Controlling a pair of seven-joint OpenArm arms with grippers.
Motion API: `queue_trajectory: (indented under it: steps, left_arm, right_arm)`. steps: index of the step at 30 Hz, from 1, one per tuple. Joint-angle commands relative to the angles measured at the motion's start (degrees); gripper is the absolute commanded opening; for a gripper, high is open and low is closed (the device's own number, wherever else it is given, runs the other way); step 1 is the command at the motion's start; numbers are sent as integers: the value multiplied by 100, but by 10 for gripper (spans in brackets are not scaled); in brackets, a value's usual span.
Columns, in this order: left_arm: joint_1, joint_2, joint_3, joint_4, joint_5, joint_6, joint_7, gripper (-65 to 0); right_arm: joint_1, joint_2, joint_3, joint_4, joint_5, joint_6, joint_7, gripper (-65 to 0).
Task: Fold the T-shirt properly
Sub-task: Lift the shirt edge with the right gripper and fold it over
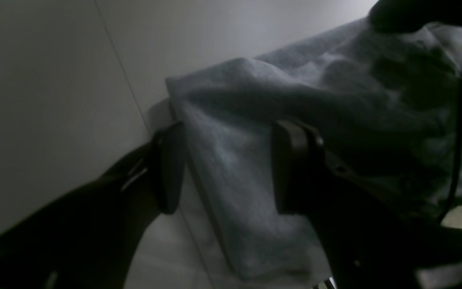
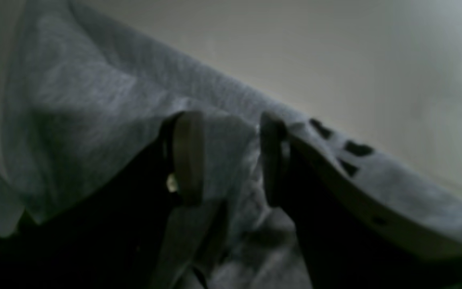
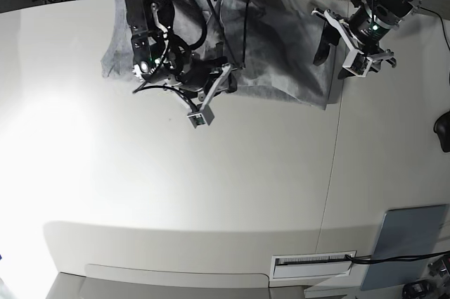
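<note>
Surface: white table (image 3: 211, 193), broad and pale, with a thin seam running from about 12 to 6 o'clock on the base view's right side.
T-shirt (image 3: 281, 53): heather-grey, spread rumpled along the table's far edge, at roughly 12 o'clock in the base view; its lower hem runs slanting toward a corner between 2 and 3 o'clock.
Lettering: black block marks (image 2: 347, 152) show on the cloth in the right wrist view, at about 3 o'clock from the fingers.
Right gripper (image 3: 219, 81): on the base view's left, above the shirt's lower hem; in its wrist view (image 2: 229, 158) the two fingers stand apart with a fold of grey cloth between them, so the pincer is parted above the fabric rather than clamped.
Left gripper (image 3: 336, 51): on the base view's right, at the shirt's right edge; in its wrist view (image 1: 227, 168) the fingers are spread wide, one over the bare table and one over the cloth, with the folded shirt edge lying between them, not pinched.
Pad: flat grey-blue rectangle (image 3: 406, 246) at about 4 o'clock on the table, well apart from the shirt.
Cables: black leads (image 3: 204, 10) loop over the shirt near the right arm.
</note>
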State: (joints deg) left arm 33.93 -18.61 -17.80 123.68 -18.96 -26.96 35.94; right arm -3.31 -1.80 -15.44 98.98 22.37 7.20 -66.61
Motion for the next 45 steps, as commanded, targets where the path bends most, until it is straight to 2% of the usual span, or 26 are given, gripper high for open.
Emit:
queue_trajectory:
  steps: [1,14,20,23,27,36,39,43,45]
  left_arm:
    - [20,-44,-37,94,-79,17,-127,-331]
    - [20,-44,-37,94,-79,17,-129,-331]
    - [20,-44,-37,94,-81,20,-129,-331]
    - [20,-44,-37,94,-79,20,-129,-331]
    - [22,-42,-37,94,-79,20,-129,-331]
    - [22,-44,-37,94,-79,173,-127,-331]
    - [22,-44,-37,94,-79,168,-125,-331]
    - [22,-44,-37,94,-81,168,-129,-331]
    - [22,-44,-37,94,-79,168,-127,-331]
  right_arm:
    - [138,-48,0,59,-35,-59,94,-421]
    - [127,-57,0,-310,166,-59,129,-428]
    - [142,-57,0,-308,264,223,236,-585]
    - [144,-57,2,-299,262,350,352,-638]
    - [181,-55,2,-70,175,457,356,-640]
    - [238,-26,7,507,-866,450,308,-641]
    - [256,92,7,507,-1176,446,411,-641]
    - [247,254,7,505,-1303,439,363,-639]
    - [247,304,20,505,-1303,442,363,-599]
